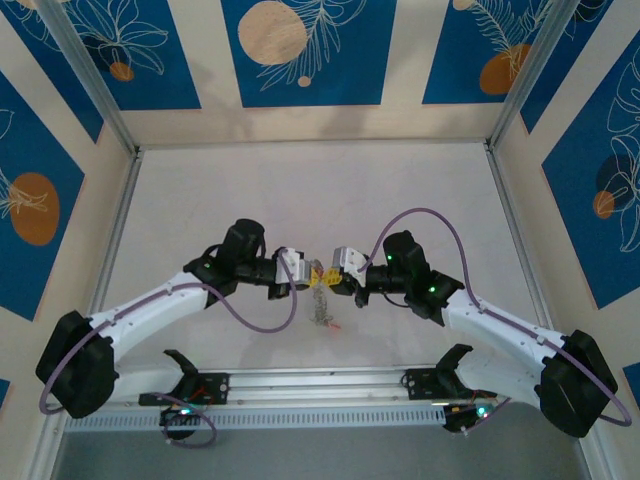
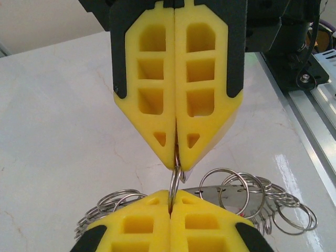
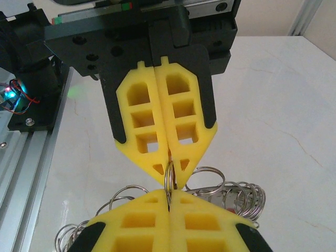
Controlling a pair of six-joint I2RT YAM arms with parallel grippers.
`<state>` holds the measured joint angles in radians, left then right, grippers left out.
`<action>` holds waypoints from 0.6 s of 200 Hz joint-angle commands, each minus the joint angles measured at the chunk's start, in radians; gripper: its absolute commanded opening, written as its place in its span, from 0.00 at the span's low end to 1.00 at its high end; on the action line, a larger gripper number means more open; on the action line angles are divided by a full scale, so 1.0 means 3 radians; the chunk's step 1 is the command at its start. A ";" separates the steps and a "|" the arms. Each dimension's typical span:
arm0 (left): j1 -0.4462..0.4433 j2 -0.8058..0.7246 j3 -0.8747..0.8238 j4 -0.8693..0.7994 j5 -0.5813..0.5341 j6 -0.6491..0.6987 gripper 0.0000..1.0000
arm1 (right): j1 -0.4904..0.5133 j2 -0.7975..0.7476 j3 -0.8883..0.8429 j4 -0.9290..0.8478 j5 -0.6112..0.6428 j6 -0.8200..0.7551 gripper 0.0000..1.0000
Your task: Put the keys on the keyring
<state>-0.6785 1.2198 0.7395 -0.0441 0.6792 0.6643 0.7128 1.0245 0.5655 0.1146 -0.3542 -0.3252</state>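
The keyring point(image 1: 321, 305), a bunch of linked silvery wire loops, sits at the centre of the overhead view, just below the spot where the two arms meet. One loop of it, seen edge-on in the left wrist view point(image 2: 174, 186) and in the right wrist view point(image 3: 169, 181), is caught between both claws at once. The other loops fan out to the lower left and lower right of each wrist view, over the pale marbled table point(image 1: 300, 190).

At the lower end of the bunch in the overhead view is a tiny red key point(image 1: 336, 326), too small to show any detail.

The left claw point(image 2: 170, 199) rises from the bottom of its own wrist view, its yellow fingers pressed together on the loop. The right claw point(image 2: 177, 164) comes down from the top of that view, tip to tip with it, also pinching the same loop.

In the right wrist view the places swap: the right claw point(image 3: 169, 195) is at the bottom and the left claw point(image 3: 170, 178) above.

From overhead, the left claw point(image 1: 311, 275) and the right claw point(image 1: 327, 277) meet nose to nose, arms angling in from the lower corners.
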 commanded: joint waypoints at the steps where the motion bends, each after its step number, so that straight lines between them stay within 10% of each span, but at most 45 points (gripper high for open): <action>1: -0.0014 0.0104 0.0053 -0.0134 -0.0165 0.0031 0.00 | 0.0055 -0.0054 0.0180 0.0336 -0.0284 0.0004 0.00; 120: -0.0088 0.0127 0.0053 0.0077 -0.0081 -0.0014 0.00 | 0.0146 0.0124 0.0162 0.0452 -0.0223 -0.0013 0.00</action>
<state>-0.6888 1.2606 0.7452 -0.0883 0.6601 0.6640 0.7223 1.0748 0.5766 0.1417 -0.3458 -0.3252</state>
